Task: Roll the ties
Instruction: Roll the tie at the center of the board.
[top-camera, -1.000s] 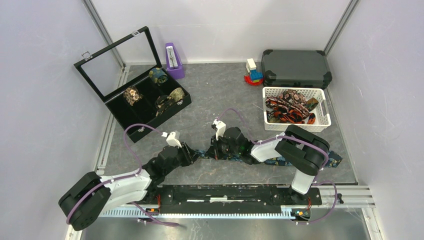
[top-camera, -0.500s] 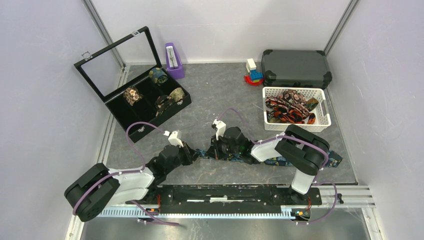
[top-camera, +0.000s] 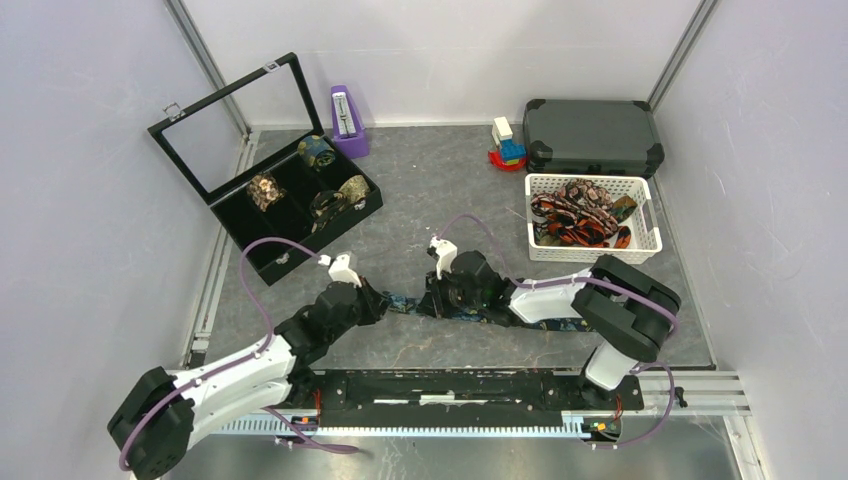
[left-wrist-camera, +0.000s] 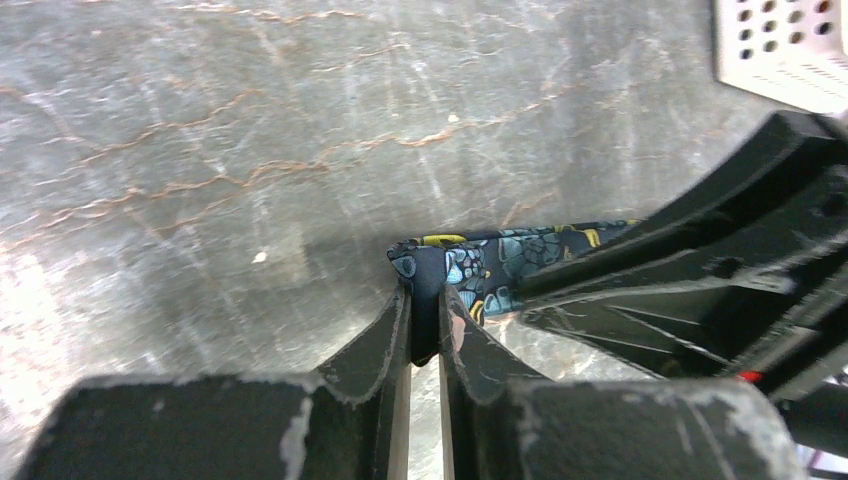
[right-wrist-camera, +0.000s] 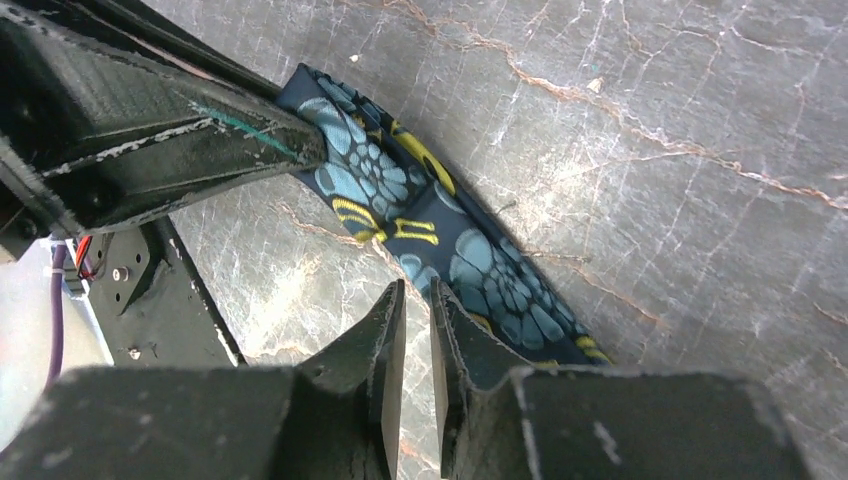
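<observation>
Dark navy fabric necktie with blue-gold paisley: flat on grey table, unrolled | left end effector pinches its tip | right end effector slightly parted, empty, beside it | rolled coils in black box | loose ties wait in white basket

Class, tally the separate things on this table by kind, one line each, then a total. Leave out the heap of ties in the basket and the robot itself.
Rolled ties: 4
Navy tie laid flat: 1
Black display box: 1
White basket: 1
Dark hard case: 1
Purple metronome: 1
Toy block stack: 1
Total: 10
</observation>
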